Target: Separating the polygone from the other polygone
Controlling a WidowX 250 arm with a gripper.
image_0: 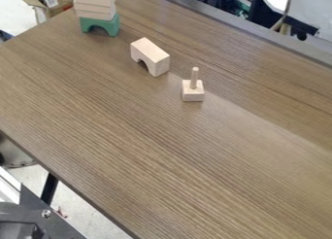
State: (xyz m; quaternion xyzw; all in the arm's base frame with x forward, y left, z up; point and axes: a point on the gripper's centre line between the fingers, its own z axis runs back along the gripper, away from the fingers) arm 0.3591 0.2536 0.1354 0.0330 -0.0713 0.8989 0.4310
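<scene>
the pale arch block (149,49) stands on the wooden surface (129,136) with its cutout downward, above the middle of the view. the square block with an upright peg (193,94) sits near it, to its lower right, the two well clear of touching. toward the upper left, pale wooden blocks (95,6) are stacked on a green arch (111,25), apart from the pale arch block. i cannot tell whether the hand is open or closed.
</scene>
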